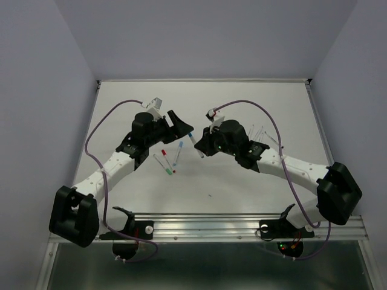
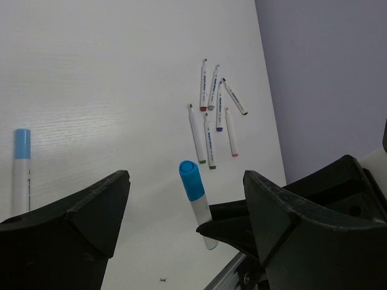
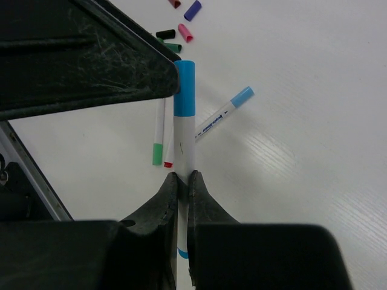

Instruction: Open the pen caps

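Blue up top: clamping a pen (image 3: 183,145) by its white barrel in the right gripper (image 3: 182,178), keeping the blue cap (image 3: 184,87) on, above the middle of the table (image 1: 242,96). Closing the wide-open left gripper (image 2: 186,187) around that cap, one finger (image 3: 91,60) just beside it. Leaving a light-blue pen (image 3: 221,115), green pen (image 3: 159,130) and red pen (image 3: 169,164) lying capped just left of the middle. Leaving a purple cap (image 3: 192,9), pink cap (image 3: 185,32), black cap (image 3: 165,34) and green cap (image 3: 172,47) lying loose. Leaving bare pens (image 2: 211,115) lying towards the right edge.
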Controlling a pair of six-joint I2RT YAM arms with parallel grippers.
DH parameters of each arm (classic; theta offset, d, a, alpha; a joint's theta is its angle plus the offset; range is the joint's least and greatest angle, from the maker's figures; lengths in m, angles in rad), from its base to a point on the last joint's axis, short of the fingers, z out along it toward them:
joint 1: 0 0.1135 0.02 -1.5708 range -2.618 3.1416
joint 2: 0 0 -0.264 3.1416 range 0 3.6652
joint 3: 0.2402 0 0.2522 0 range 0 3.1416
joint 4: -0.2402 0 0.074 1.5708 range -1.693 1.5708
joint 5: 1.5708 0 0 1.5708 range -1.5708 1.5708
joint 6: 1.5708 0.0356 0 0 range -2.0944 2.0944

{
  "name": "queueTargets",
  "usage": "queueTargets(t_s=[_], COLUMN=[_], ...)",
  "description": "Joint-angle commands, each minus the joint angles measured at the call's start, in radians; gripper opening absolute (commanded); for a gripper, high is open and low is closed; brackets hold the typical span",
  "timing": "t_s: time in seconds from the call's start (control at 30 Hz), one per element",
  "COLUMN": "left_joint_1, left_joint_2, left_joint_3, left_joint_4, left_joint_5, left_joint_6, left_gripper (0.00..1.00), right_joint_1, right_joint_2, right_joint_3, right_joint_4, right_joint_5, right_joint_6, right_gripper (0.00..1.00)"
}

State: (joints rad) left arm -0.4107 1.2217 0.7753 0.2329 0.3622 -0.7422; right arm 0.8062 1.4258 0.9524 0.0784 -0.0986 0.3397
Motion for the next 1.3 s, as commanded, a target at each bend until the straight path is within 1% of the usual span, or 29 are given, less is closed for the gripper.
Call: queueTargets(t_s=[0.0,0.03,0.07,0.13,0.17,0.2,0.23,0.63,0.7,0.77,0.83,0.87,0.97,1.0,1.03,1.07,1.1,1.13,1.2,1.23,1.27], left_joint_1=[-0.033,-0.04,-0.052,-0.06,-0.062,-0.068,-0.071,-0.089,-0.091,-0.094,-0.097,-0.099,-0.106,-0.108,-0.111,-0.112,-0.117,-0.12,-0.129,-0.135,-0.14], left_joint_2=[0.03,0.036,0.05,0.062,0.068,0.078,0.079,0.064,0.068,0.073,0.079,0.081,0.084,0.079,0.078,0.075,0.072,0.07,0.065,0.065,0.065], left_joint_3=[0.035,0.038,0.044,0.054,0.056,0.058,0.062,0.076,0.078,0.081,0.081,0.084,0.085,0.082,0.081,0.078,0.078,0.078,0.078,0.078,0.076], left_joint_4=[0.094,0.095,0.094,0.095,0.097,0.098,0.098,0.088,0.088,0.086,0.086,0.086,0.086,0.088,0.089,0.091,0.091,0.091,0.097,0.097,0.1], left_joint_5=[0.02,0.015,0.003,0.0,0.0,0.0,-0.003,-0.06,-0.068,-0.069,-0.072,-0.072,-0.074,-0.078,-0.086,-0.089,-0.086,-0.088,-0.083,-0.08,-0.077], left_joint_6=[-0.023,-0.023,-0.026,-0.029,-0.034,-0.036,-0.043,-0.039,-0.042,-0.04,-0.043,-0.043,-0.036,-0.037,-0.037,-0.037,-0.036,-0.033,-0.032,-0.036,-0.037], left_gripper=[0.85,0.82,0.74,0.65,0.52,0.45,0.35,0.34,0.25,0.19,0.09,0.0,0.0,0.0,0.0,0.0,0.0,0.0,0.0,0.0,0.0], right_joint_1=[0.005,0.005,0.005,0.005,0.005,0.005,0.005,0.005,0.005,0.005,0.005,0.005,0.005,0.005,0.005,0.005,0.005,0.005,0.005,0.005,0.005], right_joint_2=[-0.016,-0.019,-0.022,-0.025,-0.025,-0.027,-0.027,-0.044,-0.045,-0.044,-0.039,-0.036,-0.027,-0.024,-0.021,-0.018,-0.016,-0.013,0.001,0.007,0.021], right_joint_3=[-0.006,-0.007,-0.012,-0.014,-0.014,-0.014,-0.014,-0.043,-0.047,-0.047,-0.047,-0.049,-0.046,-0.043,-0.035,-0.03,-0.026,-0.02,-0.001,0.005,0.02], right_joint_4=[0.078,0.083,0.096,0.106,0.109,0.11,0.109,0.066,0.066,0.066,0.064,0.064,0.064,0.063,0.061,0.063,0.061,0.061,0.058,0.06,0.06], right_joint_5=[-0.027,-0.027,-0.027,-0.032,-0.033,-0.035,-0.036,-0.047,-0.053,-0.056,-0.069,-0.073,-0.056,-0.037,-0.027,-0.018,-0.01,0.002,0.025,0.03,0.033], right_joint_6=[-0.002,-0.001,0.002,0.005,0.007,0.005,0.004,-0.011,-0.011,-0.011,-0.019,-0.019,-0.015,-0.013,-0.011,-0.018,-0.019,-0.021,-0.034,-0.039,-0.05], right_gripper=[0.01,0.01,0.01,0.01,0.01,0.01,0.01,0.01,0.01,0.01,0.01,0.01,0.03,0.06,0.24,0.27,0.36,0.43,0.49,0.49,0.47])
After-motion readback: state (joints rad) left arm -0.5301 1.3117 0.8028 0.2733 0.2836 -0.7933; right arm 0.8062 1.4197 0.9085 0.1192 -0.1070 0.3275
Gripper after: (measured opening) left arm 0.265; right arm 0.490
